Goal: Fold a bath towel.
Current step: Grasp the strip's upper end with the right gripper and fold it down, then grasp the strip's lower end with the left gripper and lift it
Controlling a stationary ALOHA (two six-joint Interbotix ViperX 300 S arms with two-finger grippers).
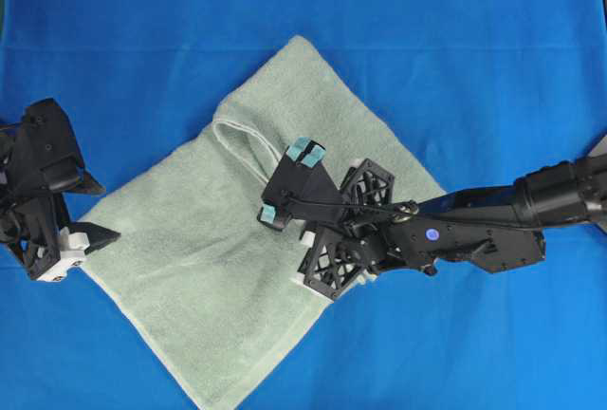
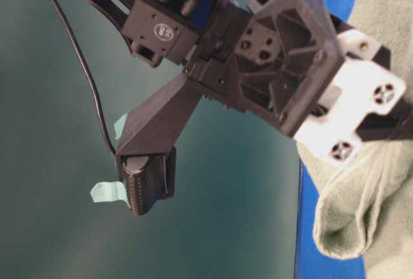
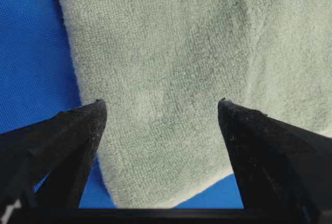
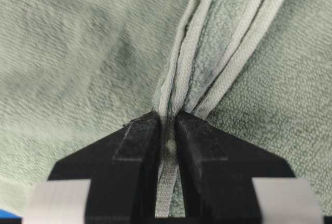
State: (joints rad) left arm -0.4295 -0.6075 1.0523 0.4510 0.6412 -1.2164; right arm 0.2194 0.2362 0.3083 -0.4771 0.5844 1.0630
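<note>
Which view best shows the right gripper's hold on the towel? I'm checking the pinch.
The right wrist view: the right gripper is shut on the bath towel hem. Overhead shows it over the towel's middle; table-level shows the towel bunched at its fingers; the left wrist view misses it.

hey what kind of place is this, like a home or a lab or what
Most likely a robotics lab bench, not a home. Two black robot arms work over a tabletop draped in a bright blue cloth, the right gripper pinching the hem of a bath towel, the left gripper open at its corner.
</note>
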